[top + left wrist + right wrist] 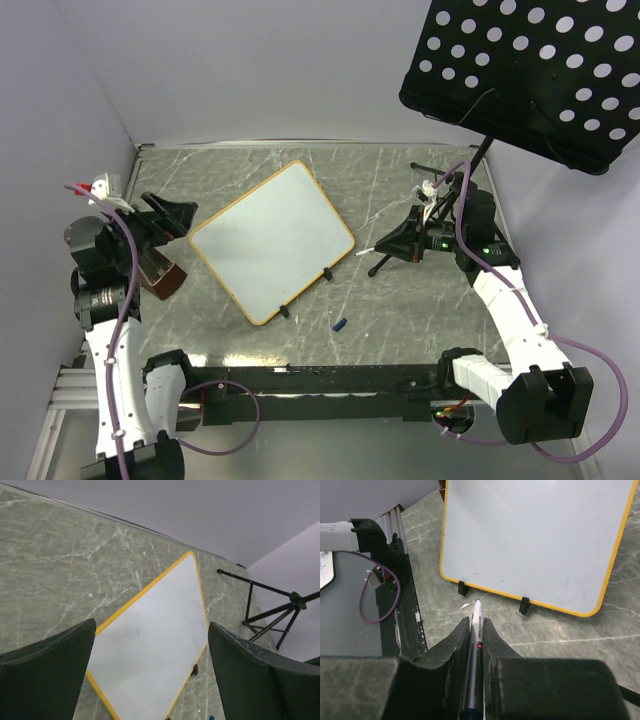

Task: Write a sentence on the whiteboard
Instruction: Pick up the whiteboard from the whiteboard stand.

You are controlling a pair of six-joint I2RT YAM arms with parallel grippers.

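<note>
**Right claw gripped a marker, left claw stood wide**

The right gripper [476, 624] was clamped on a marker [478, 611]. In the wrist view its pale tip pointed to twelve o'clock, just short of the whiteboard [272, 240]. The left gripper [151, 630] hung spread wide, holding nothing. Seen from above, the board lay skewed on the table [400, 190], at nine o'clock of the right gripper. A small blue object [340, 324] lay at its five o'clock.

The top camera looks steeply down from behind; both wrist cameras also see the whiteboard [272, 240].
</note>
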